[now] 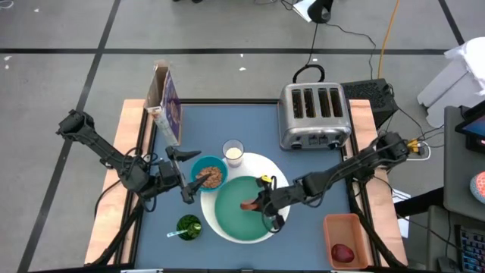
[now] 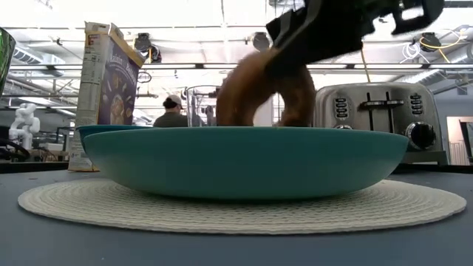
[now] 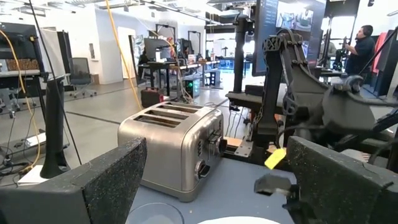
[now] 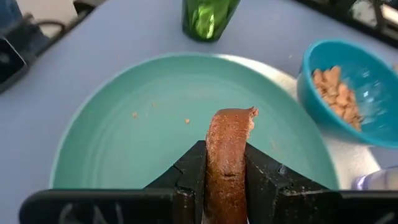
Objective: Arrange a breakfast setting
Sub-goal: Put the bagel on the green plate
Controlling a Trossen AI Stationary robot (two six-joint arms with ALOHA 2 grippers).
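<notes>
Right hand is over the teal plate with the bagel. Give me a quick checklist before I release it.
1. Right hand shut on bagel: ok.
2. Bagel over teal plate, well inside its rim: ok.
3. Bagel touching the plate: cannot tell; in the low view its lower edge is hidden behind the rim.
4. Bagel lying flat: not ok, it stands on edge and may roll or tip when freed.
5. Landing spot bare: ok, only crumbs.
6. Left hand clear of the plate: ok, it is by the bowl of cereal.
</notes>
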